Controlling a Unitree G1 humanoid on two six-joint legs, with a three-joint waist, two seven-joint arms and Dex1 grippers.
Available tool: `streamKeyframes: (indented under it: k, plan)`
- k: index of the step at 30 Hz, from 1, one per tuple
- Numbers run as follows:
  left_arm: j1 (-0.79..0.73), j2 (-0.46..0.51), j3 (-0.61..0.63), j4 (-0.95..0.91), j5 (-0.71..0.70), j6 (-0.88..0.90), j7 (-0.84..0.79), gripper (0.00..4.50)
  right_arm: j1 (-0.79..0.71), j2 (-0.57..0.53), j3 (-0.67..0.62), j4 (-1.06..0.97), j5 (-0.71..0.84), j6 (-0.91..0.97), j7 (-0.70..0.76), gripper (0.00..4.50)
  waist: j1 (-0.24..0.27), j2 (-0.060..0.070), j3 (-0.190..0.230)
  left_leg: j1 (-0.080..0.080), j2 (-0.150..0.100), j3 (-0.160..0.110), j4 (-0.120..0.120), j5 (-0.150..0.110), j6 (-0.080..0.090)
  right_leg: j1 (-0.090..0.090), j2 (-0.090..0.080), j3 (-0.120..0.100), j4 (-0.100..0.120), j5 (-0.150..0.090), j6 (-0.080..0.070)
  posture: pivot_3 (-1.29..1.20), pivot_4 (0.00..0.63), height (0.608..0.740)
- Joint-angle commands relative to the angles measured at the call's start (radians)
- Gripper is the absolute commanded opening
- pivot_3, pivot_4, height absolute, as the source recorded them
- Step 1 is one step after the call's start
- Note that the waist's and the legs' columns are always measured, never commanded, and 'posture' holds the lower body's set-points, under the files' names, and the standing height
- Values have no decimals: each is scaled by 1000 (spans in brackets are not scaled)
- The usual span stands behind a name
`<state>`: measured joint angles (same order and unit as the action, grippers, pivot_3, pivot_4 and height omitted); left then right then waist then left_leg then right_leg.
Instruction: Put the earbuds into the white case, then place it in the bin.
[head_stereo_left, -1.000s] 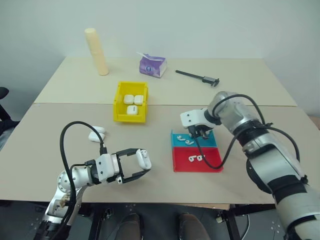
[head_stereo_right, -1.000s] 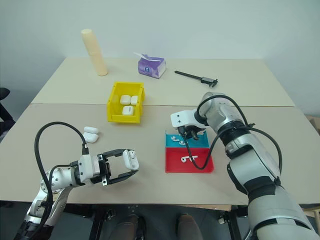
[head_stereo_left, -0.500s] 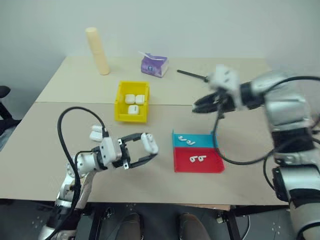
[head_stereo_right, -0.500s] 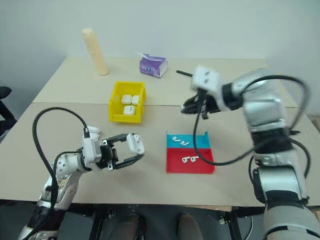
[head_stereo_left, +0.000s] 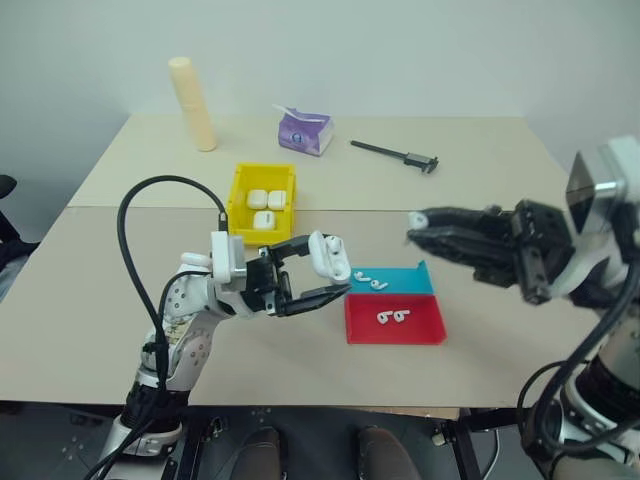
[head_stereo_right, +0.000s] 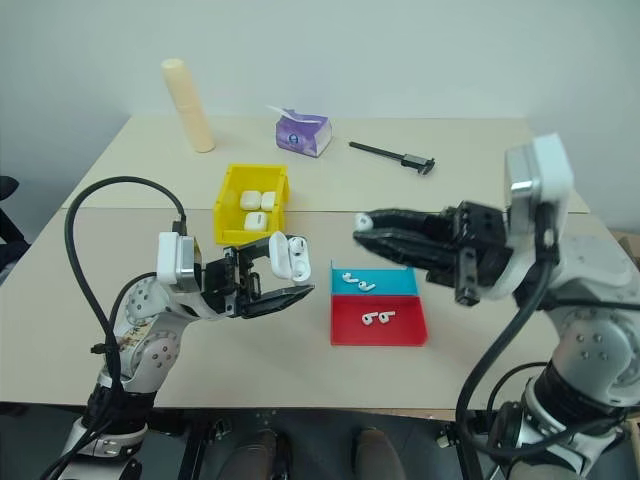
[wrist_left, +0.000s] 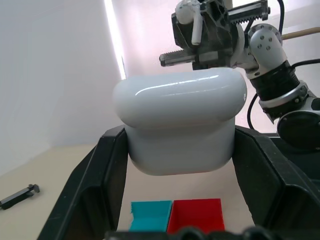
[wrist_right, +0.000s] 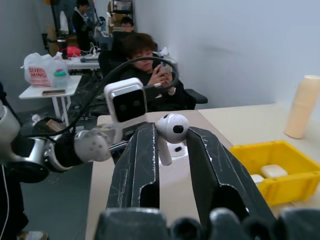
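Observation:
My left gripper (head_stereo_left: 332, 266) is shut on the white case (head_stereo_left: 325, 257), held in the air with its lid flipped open. The case's rounded body (wrist_left: 180, 120) sits between the black fingers. My right gripper (head_stereo_left: 414, 230) faces it from the right, a short gap away, shut on one tiny white earbud (head_stereo_left: 415, 217). That earbud (wrist_right: 173, 128) sits at the fingertips. More earbuds (head_stereo_left: 368, 283) lie in the blue tray (head_stereo_left: 405, 281) and the red tray (head_stereo_left: 420, 325). The yellow bin (head_stereo_left: 237, 205) holds three white cases.
A spare white case (head_stereo_left: 192, 262) lies on the table behind my left arm. A cream cylinder (head_stereo_left: 192, 103), a purple tissue pack (head_stereo_left: 305, 130) and a black caliper (head_stereo_left: 395, 155) sit at the table's far side. People (wrist_right: 145, 55) sit in the background.
My right gripper rose from the blue tray with an earbud and swung round to face the case. My left gripper lifted the case up and to the right.

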<state>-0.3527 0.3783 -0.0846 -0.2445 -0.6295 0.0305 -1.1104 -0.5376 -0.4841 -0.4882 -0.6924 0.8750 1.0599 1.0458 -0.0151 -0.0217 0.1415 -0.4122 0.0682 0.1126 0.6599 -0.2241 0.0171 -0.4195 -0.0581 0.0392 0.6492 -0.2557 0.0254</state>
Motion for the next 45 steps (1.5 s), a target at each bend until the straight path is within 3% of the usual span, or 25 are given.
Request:
streamKeyframes:
  k: [1,6,17,34,40,45]
  plan:
    - [-18,-5,-5,-22,-19,9,-20,2862,10,4,52,-37,62,-52,-81,649,-2,0,0,1,0,0,0,0,0,0,0,0,0,0,0,0,150,740]
    - [-15,-13,-7,-24,-13,14,-21,2862,28,-3,141,-17,91,-96,-154,649,0,0,0,1,0,0,0,0,0,1,1,0,0,0,0,0,150,740]
    - [9,-30,-3,-36,5,-8,-9,2862,70,-86,295,-2,55,-207,-163,649,1,0,0,-1,0,-1,0,0,0,0,1,0,-1,0,0,0,150,740]
    - [12,-40,-3,-38,29,-18,-5,2862,97,-161,381,34,16,-304,-157,649,1,0,0,-1,0,-1,0,0,0,0,0,-1,-1,0,0,0,150,740]
    - [9,-38,-1,-31,28,-18,-11,2862,119,-188,378,24,5,-349,-141,2592,2,0,0,-1,0,-1,0,0,0,0,0,0,-1,0,0,0,150,740]
    - [-8,-29,-8,24,67,-29,-18,2862,129,-228,339,65,12,-385,-109,2592,2,0,0,-1,0,-1,0,0,0,0,0,-1,-1,0,0,0,150,740]
